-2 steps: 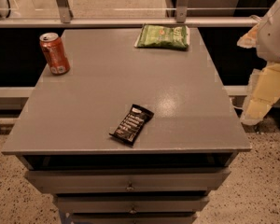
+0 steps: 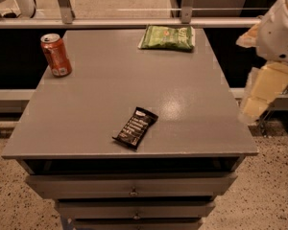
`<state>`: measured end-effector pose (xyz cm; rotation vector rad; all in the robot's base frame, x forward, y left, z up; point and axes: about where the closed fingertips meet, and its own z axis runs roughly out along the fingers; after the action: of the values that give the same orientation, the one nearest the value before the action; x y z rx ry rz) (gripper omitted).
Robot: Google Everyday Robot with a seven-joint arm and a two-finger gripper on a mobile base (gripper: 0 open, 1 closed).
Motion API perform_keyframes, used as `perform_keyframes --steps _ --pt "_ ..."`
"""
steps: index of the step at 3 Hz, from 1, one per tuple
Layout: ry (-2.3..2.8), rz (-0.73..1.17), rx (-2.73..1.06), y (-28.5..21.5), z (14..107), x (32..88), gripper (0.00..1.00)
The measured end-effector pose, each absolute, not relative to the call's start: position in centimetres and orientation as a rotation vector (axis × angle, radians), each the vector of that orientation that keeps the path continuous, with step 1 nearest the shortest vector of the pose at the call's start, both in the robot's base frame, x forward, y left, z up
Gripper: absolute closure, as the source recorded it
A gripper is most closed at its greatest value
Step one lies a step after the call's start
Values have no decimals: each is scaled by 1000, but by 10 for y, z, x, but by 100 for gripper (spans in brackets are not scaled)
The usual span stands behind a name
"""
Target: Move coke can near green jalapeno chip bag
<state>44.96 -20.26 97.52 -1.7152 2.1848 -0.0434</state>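
Up at the far-left corner of the grey cabinet top: coke can, upright, silver top showing, white patch low on its side, close to the left edge and standing free. Across at the far side, right of centre: green jalapeno chip bag, lying flat, pale lettering up, close to the back edge, well apart from the can. Nearer the front, about mid-width: black snack bar wrapper, flat, angled diagonally, clear of both can and bag.

Off to the right now, out past the cabinet's right edge: gripper, pale yellow, hanging below the white arm, pointing down and slightly leftward, beside the top rather than over it. Spread or pressed together? Spread. Well apart from the can, with the whole width of the top between them.

Below the top: stacked drawers with small knobs. Behind: metal rail along the back. Underneath: speckled floor.
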Motion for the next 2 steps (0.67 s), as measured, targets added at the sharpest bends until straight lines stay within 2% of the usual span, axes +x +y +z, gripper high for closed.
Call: perform_keyframes --steps 2 --pt "1896 230 -1584 -86 990 539 0"
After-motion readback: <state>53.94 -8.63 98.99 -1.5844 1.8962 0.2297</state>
